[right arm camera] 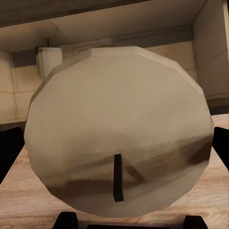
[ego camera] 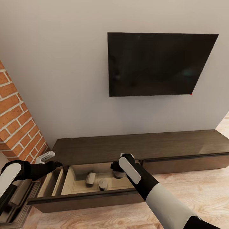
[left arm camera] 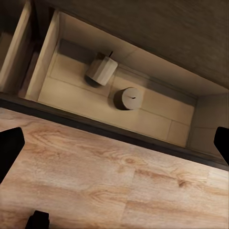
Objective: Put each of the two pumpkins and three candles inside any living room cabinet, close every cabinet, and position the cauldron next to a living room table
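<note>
Right now the right gripper (ego camera: 118,170) hangs over the open drawer (ego camera: 83,194) of the cabinet (ego camera: 136,146), clamped on a candle (right arm camera: 119,129). The right wrist view has its flat wick end facing the camera, dark finger edges at both sides. So its long axis runs along the fingers, pointing into the drawer, and the release only needs a short drop, I'd say. Two more candles are already in: one on its side (left arm camera: 101,70), one upright (left arm camera: 128,98), just beside each other and left of the held one in the head view. The left gripper (ego camera: 47,158) is at the drawer's left end above the narrow side compartment; its dark tips sit far apart at the edges of its wrist view, nothing between them. The right arm is clearly nearer the drop spot.

Candles: stubby beige faceted cylinders, matte, thin dark wick. Drawer: pale tan smooth lining, dark-brown wood-grain front. Floor (ego camera: 197,190): light planks. Red brick (ego camera: 16,124) on the left, black TV (ego camera: 159,63) on a plain grey wall.
</note>
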Motion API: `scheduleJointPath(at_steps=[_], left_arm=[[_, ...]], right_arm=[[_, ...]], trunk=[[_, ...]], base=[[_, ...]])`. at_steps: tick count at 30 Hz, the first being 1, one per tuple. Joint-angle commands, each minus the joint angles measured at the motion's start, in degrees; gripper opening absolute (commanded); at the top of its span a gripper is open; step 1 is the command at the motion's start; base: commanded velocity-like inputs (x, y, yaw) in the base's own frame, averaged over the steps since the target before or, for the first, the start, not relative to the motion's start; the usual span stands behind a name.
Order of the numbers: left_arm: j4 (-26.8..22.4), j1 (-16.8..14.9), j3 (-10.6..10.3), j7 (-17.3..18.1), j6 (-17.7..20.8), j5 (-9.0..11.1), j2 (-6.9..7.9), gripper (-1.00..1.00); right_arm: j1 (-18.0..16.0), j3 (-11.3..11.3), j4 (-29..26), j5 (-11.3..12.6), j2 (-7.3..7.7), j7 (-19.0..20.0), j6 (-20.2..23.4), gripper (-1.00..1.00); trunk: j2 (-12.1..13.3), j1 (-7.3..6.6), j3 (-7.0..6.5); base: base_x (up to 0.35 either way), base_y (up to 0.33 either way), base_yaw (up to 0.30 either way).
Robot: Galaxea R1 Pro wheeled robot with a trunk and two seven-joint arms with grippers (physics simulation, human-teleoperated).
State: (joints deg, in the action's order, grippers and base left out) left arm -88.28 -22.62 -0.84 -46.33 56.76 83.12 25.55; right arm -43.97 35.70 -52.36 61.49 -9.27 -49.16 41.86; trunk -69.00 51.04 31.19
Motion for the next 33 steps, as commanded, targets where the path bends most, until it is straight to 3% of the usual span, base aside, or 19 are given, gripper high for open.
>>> scheduleJointPath(at_steps=[1,16,33], left_arm=[[0.0,-0.1,-0.1,-0.6,0.0,0.5,0.02,1.00],[0.0,-0.1,0.1,-0.7,0.0,0.7,0.29,1.00],[0.0,-0.1,0.0,-0.7,-0.1,0.6,0.11,1.00]], right_arm=[[-0.1,0.1,0.0,0.5,0.02,-0.5,0.1,-1.00],[-0.1,0.4,0.0,0.5,0.04,-0.5,0.2,-1.00],[-0.1,0.5,-0.1,0.5,-0.04,-0.5,1.3,-1.00]], trunk=[[0.0,0.00,0.06],[0.0,0.00,0.06],[0.0,0.00,0.06]], base=[[0.044,0.000,0.003],[0.052,0.014,0.004],[-0.001,0.002,0.105]])
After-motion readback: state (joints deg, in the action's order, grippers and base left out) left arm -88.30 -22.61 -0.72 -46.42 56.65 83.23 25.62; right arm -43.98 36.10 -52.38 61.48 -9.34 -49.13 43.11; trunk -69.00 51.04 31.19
